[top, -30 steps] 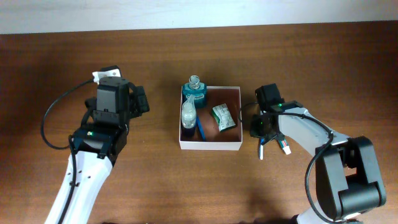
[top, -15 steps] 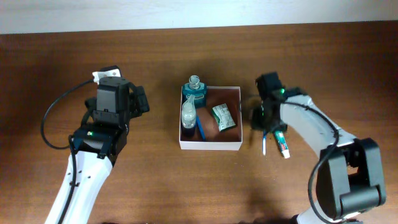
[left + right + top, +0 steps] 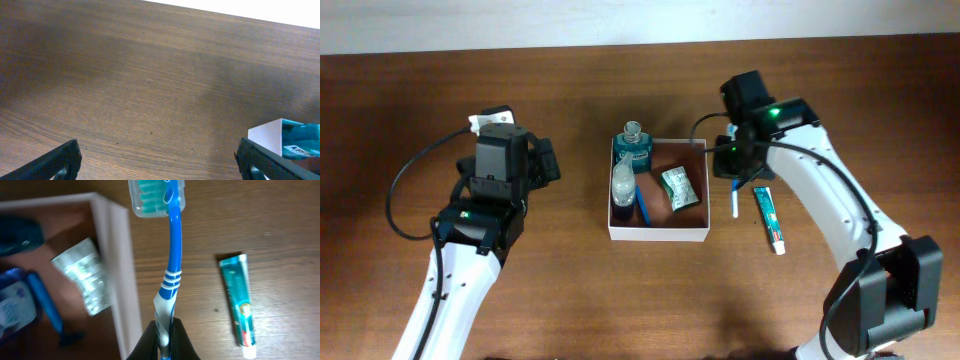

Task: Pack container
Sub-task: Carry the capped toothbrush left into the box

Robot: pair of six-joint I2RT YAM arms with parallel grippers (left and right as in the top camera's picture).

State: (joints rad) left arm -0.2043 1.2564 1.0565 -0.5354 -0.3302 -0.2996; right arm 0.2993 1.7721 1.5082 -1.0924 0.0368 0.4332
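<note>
L: my left gripper (image 3: 159,162) spread wide, empty, idling over bare table, clear of traffic | MID: container (image 3: 658,236) at table centre, holding bottles (image 3: 632,150), razor (image 3: 642,207), sachet (image 3: 677,188) | R: my right gripper (image 3: 162,335) pinching toothbrush (image 3: 172,255) by its handle end just outside container's right wall, probably to load it next; toothpaste tube (image 3: 769,217) lies beside, unpacked.

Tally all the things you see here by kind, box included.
Box: 1
Bottles: 2
Razor: 1
Packet: 1
Toothbrush: 1
Toothpaste: 1
Total: 7
</note>
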